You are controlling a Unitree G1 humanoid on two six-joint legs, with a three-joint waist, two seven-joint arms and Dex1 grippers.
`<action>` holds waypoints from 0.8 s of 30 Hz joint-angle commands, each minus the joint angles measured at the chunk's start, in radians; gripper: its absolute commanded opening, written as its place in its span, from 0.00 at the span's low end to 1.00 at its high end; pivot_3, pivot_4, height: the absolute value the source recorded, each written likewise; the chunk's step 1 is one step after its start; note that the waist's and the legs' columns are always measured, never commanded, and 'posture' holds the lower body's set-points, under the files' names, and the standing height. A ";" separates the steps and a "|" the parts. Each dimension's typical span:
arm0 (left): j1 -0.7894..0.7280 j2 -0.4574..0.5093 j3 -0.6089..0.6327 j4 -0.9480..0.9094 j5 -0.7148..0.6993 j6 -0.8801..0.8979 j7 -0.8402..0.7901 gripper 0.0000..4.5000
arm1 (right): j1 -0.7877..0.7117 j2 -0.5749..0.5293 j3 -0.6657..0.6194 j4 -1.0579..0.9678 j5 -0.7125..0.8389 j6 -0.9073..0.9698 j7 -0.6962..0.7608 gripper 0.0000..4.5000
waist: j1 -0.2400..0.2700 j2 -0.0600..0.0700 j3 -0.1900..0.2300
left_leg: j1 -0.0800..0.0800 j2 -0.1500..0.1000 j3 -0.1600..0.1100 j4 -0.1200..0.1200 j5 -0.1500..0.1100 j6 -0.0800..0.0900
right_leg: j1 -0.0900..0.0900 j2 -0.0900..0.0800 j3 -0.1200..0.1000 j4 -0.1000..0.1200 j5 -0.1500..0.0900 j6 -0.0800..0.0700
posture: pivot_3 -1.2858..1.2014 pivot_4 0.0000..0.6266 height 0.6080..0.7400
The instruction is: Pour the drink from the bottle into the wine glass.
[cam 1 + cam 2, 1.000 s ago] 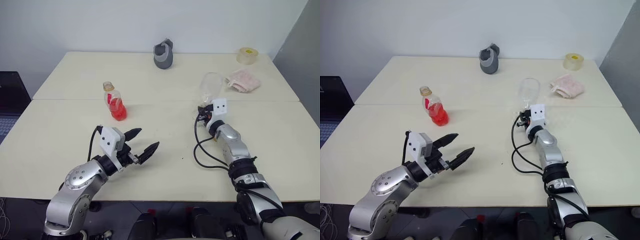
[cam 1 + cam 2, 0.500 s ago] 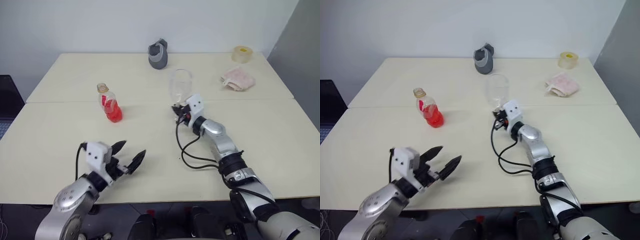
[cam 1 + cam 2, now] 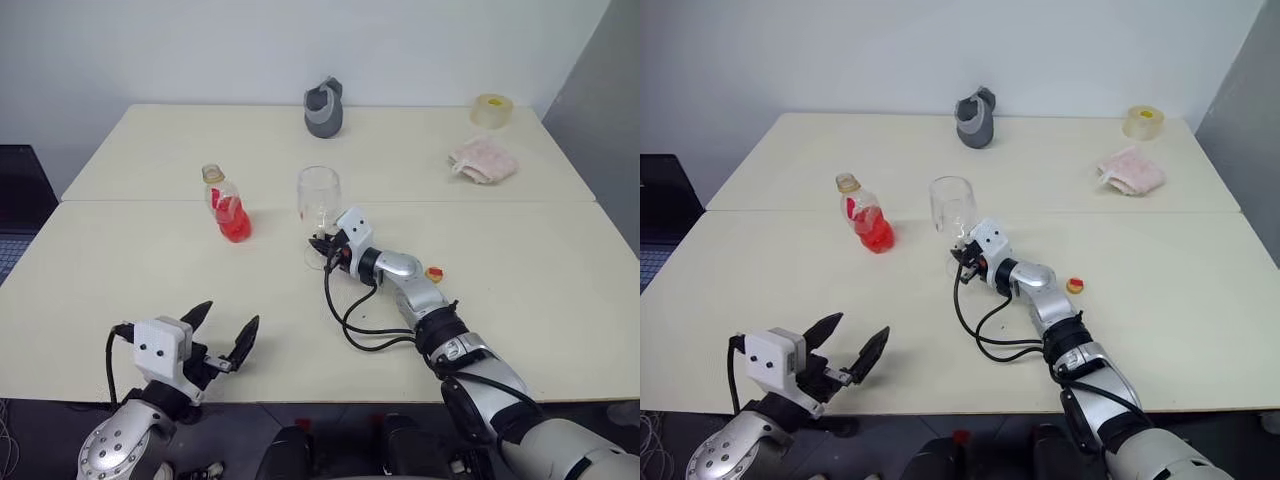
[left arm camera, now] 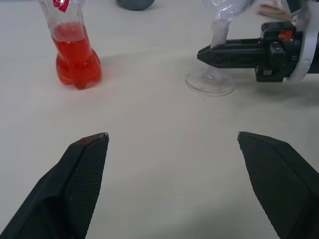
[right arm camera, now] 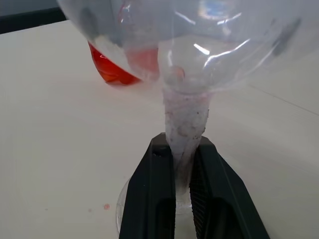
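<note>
Stood uncapped on the table [image 3: 120, 290]: the bottle [image 3: 227, 204], its lower part filled with the drink [image 3: 234, 222], red-pink and translucent. Stood just beside it, toward the right: the wine glass [image 3: 319, 192], clear, upright, bowl empty. Clamped on the glass stem: the right gripper [image 5: 182, 164]. Spread wide near the table's front edge, holding nothing: the left gripper [image 3: 222, 332]. Lay near the right arm: a small red-and-yellow cap [image 3: 434, 273].

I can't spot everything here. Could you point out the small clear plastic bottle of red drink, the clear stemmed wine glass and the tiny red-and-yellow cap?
Bottle [image 3: 230, 212]: left eye view, on its red-filled body.
Wine glass [image 3: 318, 190]: left eye view, on its bowl.
Cap [image 3: 434, 273]: left eye view, on its top.
</note>
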 commanded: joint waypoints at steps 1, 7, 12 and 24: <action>-0.010 -0.002 -0.015 -0.034 0.011 -0.020 0.008 1.00 | -0.020 -0.006 0.000 0.014 -0.020 -0.040 0.003 0.03 | 0.000 0.000 0.000 | 0.000 0.000 0.000 0.000 0.000 0.000 | 0.000 0.000 0.000 0.000 0.000 0.000 | 0.52 0.24 1.00; -0.042 0.004 -0.027 -0.010 0.014 -0.029 -0.004 1.00 | 0.005 -0.009 0.003 -0.035 -0.025 -0.051 0.016 0.49 | 0.000 0.000 0.000 | 0.000 0.000 0.000 0.000 0.000 0.000 | 0.000 0.000 0.000 0.000 0.000 0.000 | 0.52 0.24 1.00; -0.071 0.007 -0.019 0.025 0.013 -0.038 -0.010 1.00 | 0.069 -0.035 0.010 -0.139 -0.017 -0.027 0.041 0.80 | -0.002 0.000 0.000 | 0.000 0.001 0.000 0.000 0.000 0.000 | 0.000 0.000 0.000 0.000 0.000 0.000 | 0.52 0.24 1.00; -0.170 0.010 0.080 0.190 0.074 -0.122 0.045 1.00 | 0.500 -0.369 -0.042 -1.101 0.206 0.518 0.180 0.80 | 0.016 0.000 0.000 | -0.001 0.001 -0.001 0.000 0.000 0.000 | 0.001 0.000 -0.001 -0.001 0.000 0.000 | 0.52 0.24 1.00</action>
